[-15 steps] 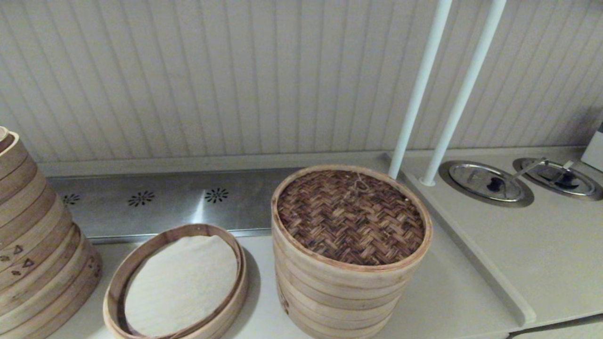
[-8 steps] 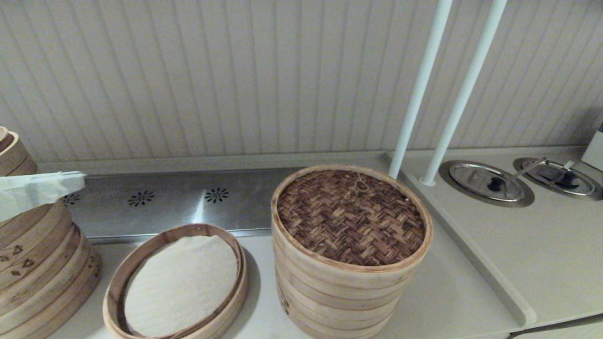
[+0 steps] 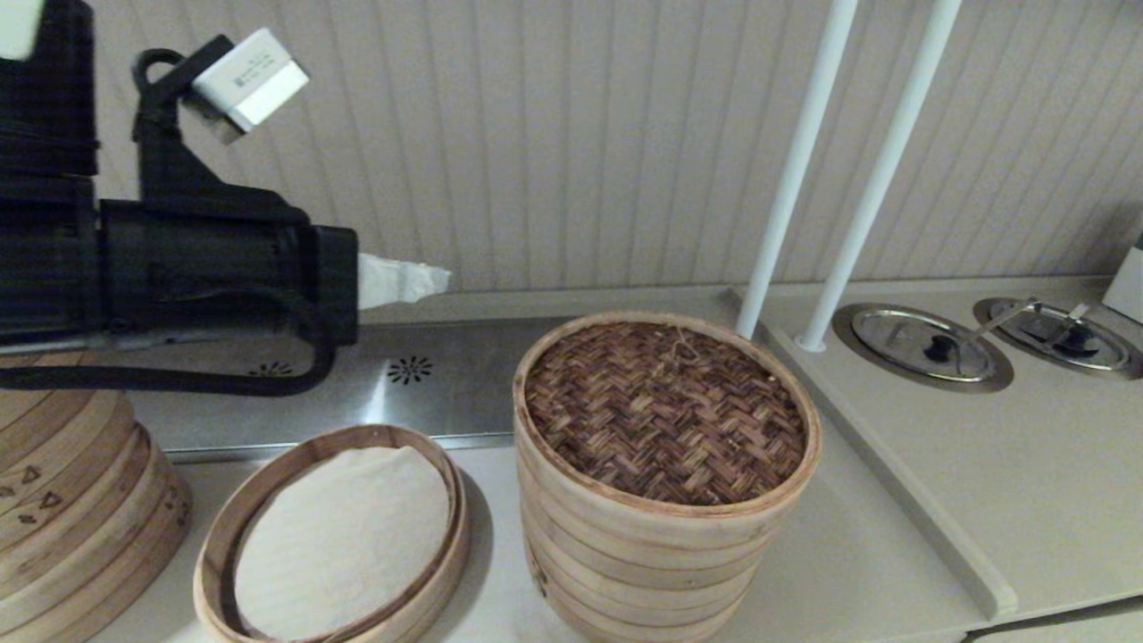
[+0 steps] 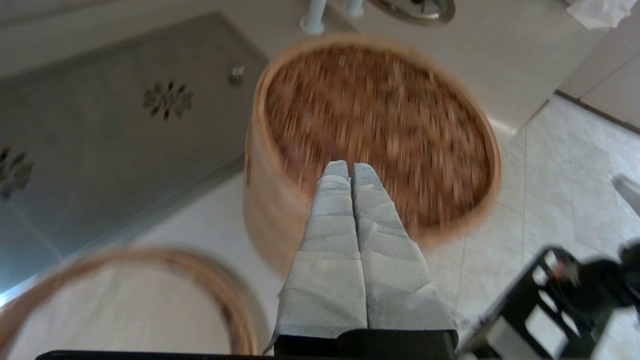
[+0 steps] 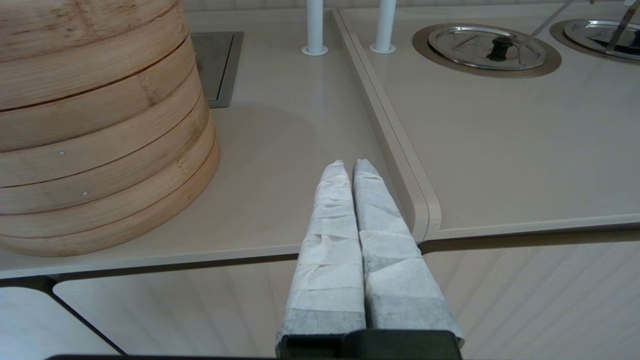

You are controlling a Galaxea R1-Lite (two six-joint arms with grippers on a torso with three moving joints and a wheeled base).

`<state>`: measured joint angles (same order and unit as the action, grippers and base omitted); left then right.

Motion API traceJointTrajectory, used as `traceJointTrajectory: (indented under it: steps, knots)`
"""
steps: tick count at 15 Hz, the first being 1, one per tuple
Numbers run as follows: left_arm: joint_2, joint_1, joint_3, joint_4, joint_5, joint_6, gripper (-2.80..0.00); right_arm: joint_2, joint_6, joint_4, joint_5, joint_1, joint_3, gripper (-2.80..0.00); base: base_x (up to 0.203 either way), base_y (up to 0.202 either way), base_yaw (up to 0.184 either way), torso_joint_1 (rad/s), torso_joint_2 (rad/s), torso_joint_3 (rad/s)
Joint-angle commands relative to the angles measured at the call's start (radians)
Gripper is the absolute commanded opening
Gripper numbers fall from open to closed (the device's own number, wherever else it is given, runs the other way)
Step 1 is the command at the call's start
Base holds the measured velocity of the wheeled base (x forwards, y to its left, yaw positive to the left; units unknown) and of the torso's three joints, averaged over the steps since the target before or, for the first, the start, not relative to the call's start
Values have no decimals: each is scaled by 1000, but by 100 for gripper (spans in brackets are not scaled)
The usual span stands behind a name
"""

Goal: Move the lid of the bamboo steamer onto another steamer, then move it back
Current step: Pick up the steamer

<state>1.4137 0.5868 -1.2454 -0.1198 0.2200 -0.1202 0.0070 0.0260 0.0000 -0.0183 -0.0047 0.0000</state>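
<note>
Overhead, left gripper [image 3: 429,279] hangs closed left of lid [image 3: 665,411].

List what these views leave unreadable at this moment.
- Under the bamboo steamer lid: head view, the lid hides the tall stack's top tray.
- Weave and string loop: left wrist view, blurred behind the shut left gripper.
- Triangle cut-out stack: head view, cut by the edge and covered by the left arm.
- Right gripper, shut: outside the head view.

- Right end effector [image 5: 350,167], wrapped fingers pressed together, hangs off the bench [image 5: 280,150] edge.
- Steamer stack [image 5: 95,125] stands nearby.
- Two metal lids [image 5: 487,47] sit recessed beyond.
</note>
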Motion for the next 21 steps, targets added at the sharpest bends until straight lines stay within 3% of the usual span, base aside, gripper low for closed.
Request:
traceJointTrajectory:
  steps: [1, 5, 7, 10, 17, 21]
  knots:
    - [119, 58, -10, 91, -25, 0, 0, 1, 0, 0, 0, 0, 5, -280, 0, 0, 0, 0, 0, 0]
    - [217, 149, -6, 168, -69, 33, 0, 1, 0, 0, -2, 0, 3, -280, 0, 0, 0, 0, 0, 0]
    - [269, 195, 26, 295, -76, 56, 0, 1, 0, 0, 0, 0, 5, -280, 0, 0, 0, 0, 0, 0]
    - [356, 250, 55, 432, -163, 84, 0, 1, 0, 0, 0, 0, 5, -280, 0, 0, 0, 0, 0, 0]
    - [461, 305, 41, 500, -190, 88, 0, 1, 0, 0, 0, 0, 5, -280, 0, 0, 0, 0, 0, 0]
    - [508, 310, 19, 532, -247, 99, 0, 1, 0, 0, 0, 0, 3, -280, 0, 0, 0, 0, 0, 0]
